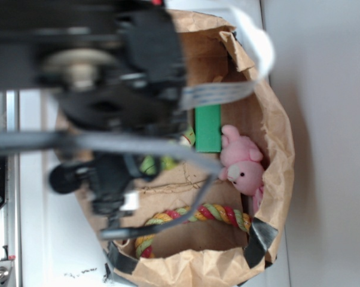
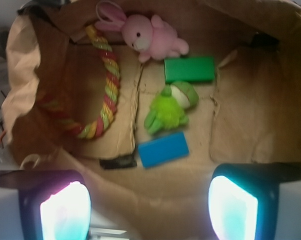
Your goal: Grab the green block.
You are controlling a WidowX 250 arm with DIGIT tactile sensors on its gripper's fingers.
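A: Wrist view. What lies inside the paper bag (image 2: 20, 65)?

B: Five things on its brown floor. The green block (image 2: 189, 69) lies flat near the far wall, just right of the pink rabbit (image 2: 146, 36). The green frog (image 2: 169, 107) sits just below the block, nearly touching its lower edge. The blue block (image 2: 163, 149) lies below the frog, slightly tilted. The coloured rope (image 2: 106, 85) curves along the left side.

A: And the gripper (image 2: 148, 207)?

B: Its two fingers (image 2: 65, 210) appear at the bottom corners, spread wide apart, with nothing between them. They are well clear of the green block, which rests untouched above and between them in the picture.

A: Exterior view. What does it add?

B: The arm (image 1: 108, 78), blurred and dark, covers the left half of the bag (image 1: 275, 155). The green block (image 1: 208, 128) shows beside it, upright in this picture, with the rabbit (image 1: 244, 166) just to its right. The rope (image 1: 198, 215) lies along the lower wall. A little of the frog (image 1: 156, 162) peeks from under the arm. The blue block is hidden here.
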